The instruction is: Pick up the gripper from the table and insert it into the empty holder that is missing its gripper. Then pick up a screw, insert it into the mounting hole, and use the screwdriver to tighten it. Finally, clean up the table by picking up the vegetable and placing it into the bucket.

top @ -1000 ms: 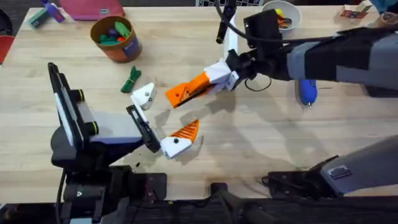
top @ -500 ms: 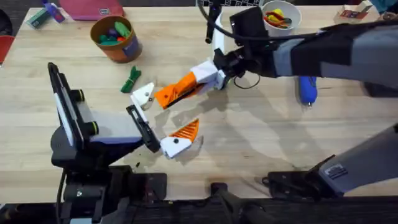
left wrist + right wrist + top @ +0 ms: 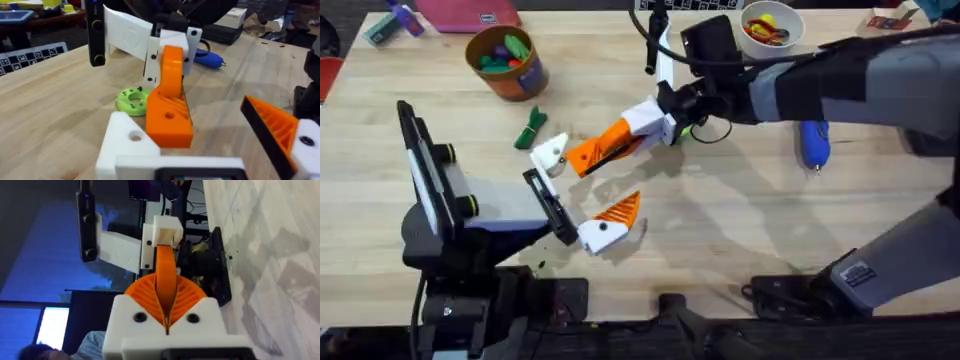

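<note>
While the right pincer (image 3: 642, 130) clamped the loose orange gripper (image 3: 605, 148) above the bench (image 3: 740, 220), it hung beside the white holder (image 3: 552, 154). The left pincer (image 3: 605, 222) stood open, empty.

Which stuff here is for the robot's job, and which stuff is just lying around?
For the job:
orange gripper piece, held in the right gripper
empty holder
blue screwdriver
green vegetable
bucket

Just lying about:
pink thing at the far edge
purple and green thing beside it
</note>
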